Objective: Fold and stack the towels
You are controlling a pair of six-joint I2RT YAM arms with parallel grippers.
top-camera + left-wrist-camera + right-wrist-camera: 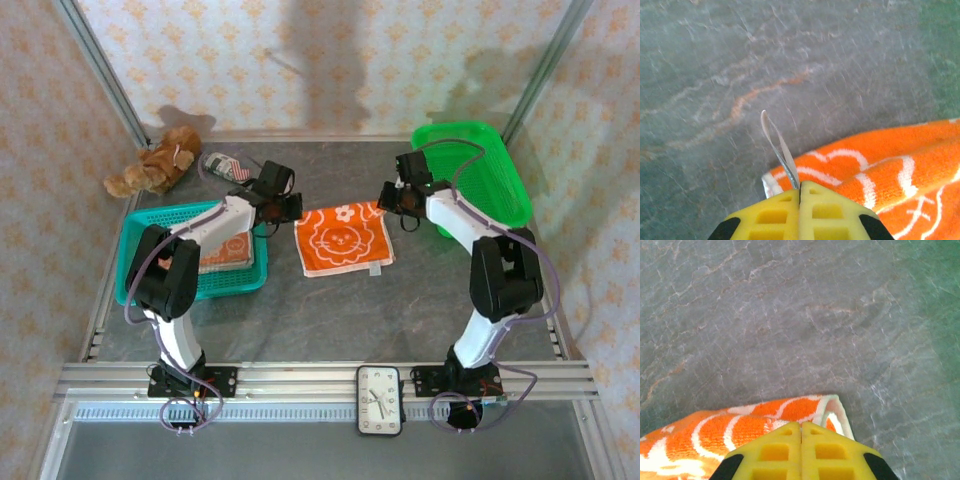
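Seen from above, a grey stone-patterned table (330, 310) holds an orange towel (343, 238) spread open at its centre with its far edge lifted, printed with a white lion-like face and flowers. Two robot arms reach in from the near edge, one to each far corner of this towel.

The left gripper (292, 211) sits at the towel's far left corner. In the left wrist view its yellow fingers (772, 216) are pressed together with no gap, clenched on that corner. A thin white loop (777, 147) sticks up from between them, and the orange cloth spreads away to the right.

The right gripper (386, 203) sits at the towel's far right corner. In the right wrist view its yellow fingers (832, 452) are likewise pressed tight together, clamped on the white-edged corner, with the cloth running off to the left.

To the left of the towel lies a teal basket (130, 260) with a folded towel (225, 252) in it, orange and cream, partly hidden by the left arm. At the far right of the table stands a green basket (500, 180). A brown teddy bear (155, 165) lies in the far left corner with a small striped shoe (228, 167) just beside it. A small white clock (380, 400) rests on the metal rail at the near edge, between the two arm bases.
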